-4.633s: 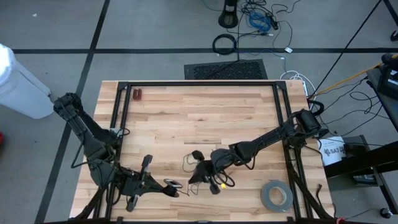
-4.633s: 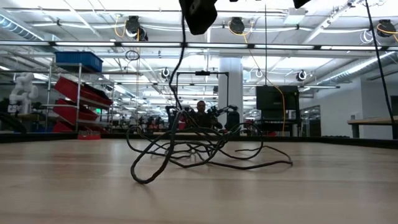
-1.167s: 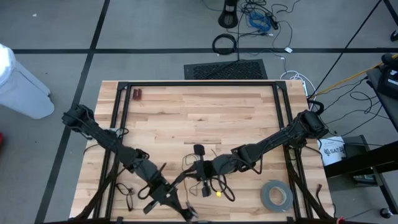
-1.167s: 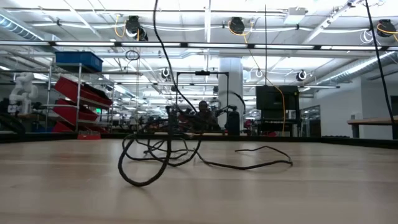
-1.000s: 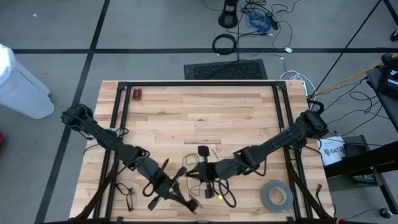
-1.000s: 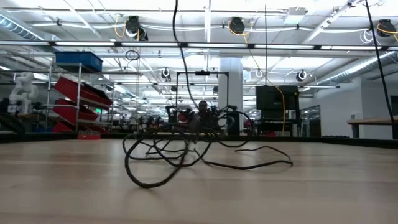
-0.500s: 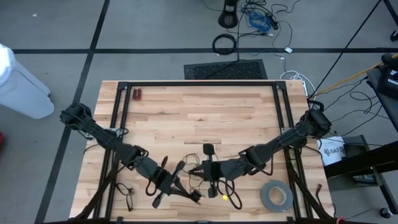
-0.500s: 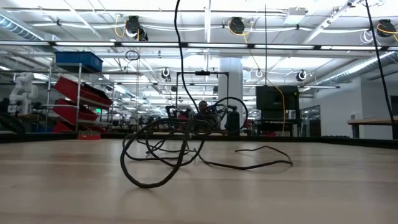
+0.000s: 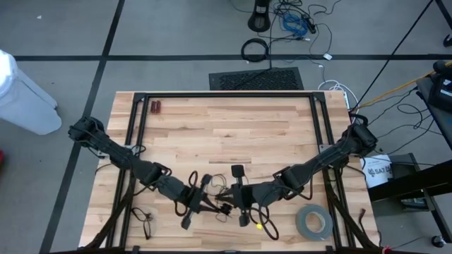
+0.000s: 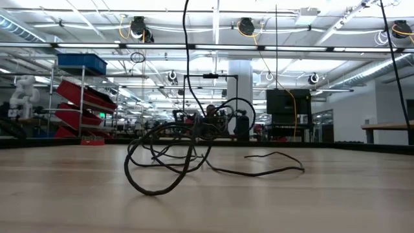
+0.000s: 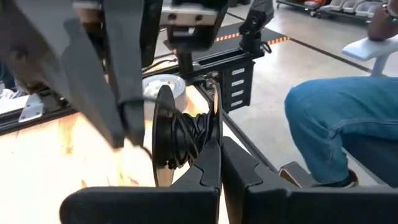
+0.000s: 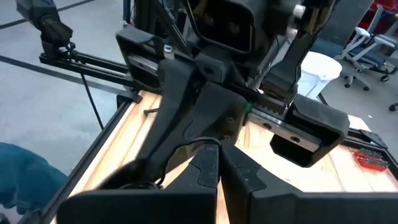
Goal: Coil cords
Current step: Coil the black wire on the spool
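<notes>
The cords are one thin black cord (image 9: 236, 212), lying as loose loops on the wooden table (image 9: 212, 127) near its front edge. In the low view the tangle (image 10: 165, 158) rests on the table by its lower loops. One strand (image 10: 187, 45) rises out of the picture, and the free end (image 10: 278, 157) trails along the table. My left gripper (image 9: 217, 209) and right gripper (image 9: 229, 204) are both shut. They meet tip to tip above the tangle. My left gripper (image 11: 221, 165) is shut with several turns of the cord bunched (image 11: 186, 134) against the side of its fingertips. The fingers hide the place of contact. They point nearly level toward the table's right side. The bunch hangs clear of the table. My right gripper (image 12: 217, 163) is shut where one strand (image 12: 189, 146) curves across its fingertips. The fingers themselves hide the pinch. They come slanting from the table's right side, close to level. The strand runs slack toward my left gripper.
A grey tape roll (image 9: 314, 222) lies at the front right of the table. A small red thing (image 9: 155, 107) sits at the far left. A black frame (image 9: 226, 94) borders the table. A person's leg in jeans (image 11: 336, 124) shows beyond the table's edge.
My left gripper has swung from the table's near edge toward the far side and turned until it meets my right gripper. My right gripper has drifted a little toward the near right. The yellow tag on my right arm's cable has slid that way, and one loop stands higher above the tangle.
</notes>
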Available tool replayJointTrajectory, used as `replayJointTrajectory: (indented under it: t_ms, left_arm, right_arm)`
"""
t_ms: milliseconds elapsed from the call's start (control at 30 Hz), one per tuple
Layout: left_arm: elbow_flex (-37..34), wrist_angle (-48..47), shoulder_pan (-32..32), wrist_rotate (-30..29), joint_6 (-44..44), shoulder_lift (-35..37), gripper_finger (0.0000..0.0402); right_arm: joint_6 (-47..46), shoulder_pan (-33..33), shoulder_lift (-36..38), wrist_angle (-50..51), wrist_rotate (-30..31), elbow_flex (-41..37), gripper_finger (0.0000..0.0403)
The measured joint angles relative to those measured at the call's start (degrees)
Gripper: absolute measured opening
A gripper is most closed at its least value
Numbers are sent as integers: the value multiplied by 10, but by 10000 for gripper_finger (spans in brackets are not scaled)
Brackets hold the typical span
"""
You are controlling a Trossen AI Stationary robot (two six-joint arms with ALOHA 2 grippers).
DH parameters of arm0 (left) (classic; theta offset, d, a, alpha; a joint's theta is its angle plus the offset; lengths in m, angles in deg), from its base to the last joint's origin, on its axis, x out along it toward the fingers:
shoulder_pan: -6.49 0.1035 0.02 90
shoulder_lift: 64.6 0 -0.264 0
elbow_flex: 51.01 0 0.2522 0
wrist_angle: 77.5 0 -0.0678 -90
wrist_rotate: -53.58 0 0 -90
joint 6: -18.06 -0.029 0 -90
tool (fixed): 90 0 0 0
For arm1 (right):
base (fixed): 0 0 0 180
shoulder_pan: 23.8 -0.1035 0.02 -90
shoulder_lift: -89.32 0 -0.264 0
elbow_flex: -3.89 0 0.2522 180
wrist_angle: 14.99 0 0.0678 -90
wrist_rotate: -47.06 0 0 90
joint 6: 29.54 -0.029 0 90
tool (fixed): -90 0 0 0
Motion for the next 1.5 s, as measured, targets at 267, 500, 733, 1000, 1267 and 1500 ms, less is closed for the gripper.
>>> replayJointTrajectory:
  t_ms: [267,500,733,1000,1267,1500]
  left_arm:
    - [0,-30,-1,-8,16,12,0]
    - [0,-68,-11,-42,30,42,0]
    - [0,-116,-31,-105,37,69,0]
    - [0,-144,-59,-185,44,102,0]
    - [0,-143,-78,-234,32,114,0]
    - [0,-103,-89,-237,-4,114,0]
  right_arm:
    - [-1,-7,24,40,22,0,0]
    - [-27,-18,43,88,36,0,0]
    - [-54,-18,44,119,31,0,0]
    - [-77,-16,44,133,-5,0,0]
    - [-98,-13,44,128,-35,0,0]
    - [-108,-3,36,128,-93,0,1]
